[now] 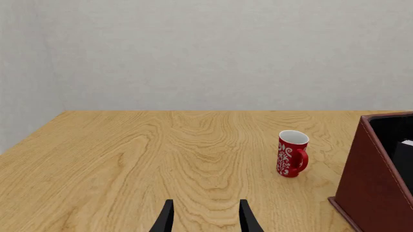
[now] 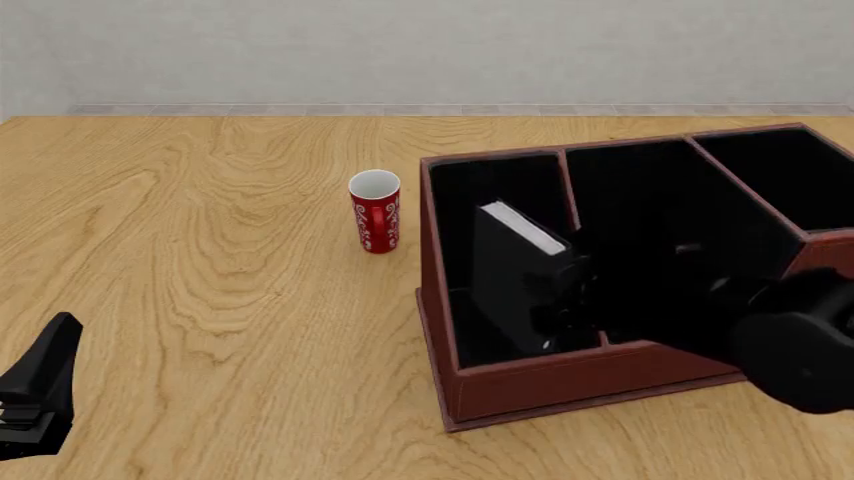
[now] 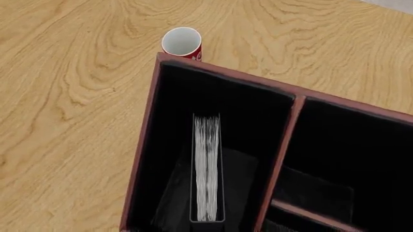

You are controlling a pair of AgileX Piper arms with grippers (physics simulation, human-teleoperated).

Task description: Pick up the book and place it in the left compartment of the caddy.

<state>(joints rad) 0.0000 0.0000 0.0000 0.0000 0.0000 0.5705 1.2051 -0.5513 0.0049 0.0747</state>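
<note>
Currently the book [image 2: 514, 275] stands upright inside the left compartment [image 2: 461, 240] of the caddy [image 2: 587, 385]. Left gripper [image 1: 205, 217] jaws apart; right gripper jaw state cannot be determined.

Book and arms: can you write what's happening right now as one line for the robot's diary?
book: upright in left compartment of caddy | right gripper: above book, grip unclear | left gripper: open, idle | red mug: beside caddy

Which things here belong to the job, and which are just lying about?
Belonging to the job:
book
left compartment of the caddy
right end effector

Lying about:
red mug
left end effector, open over bare table
</note>
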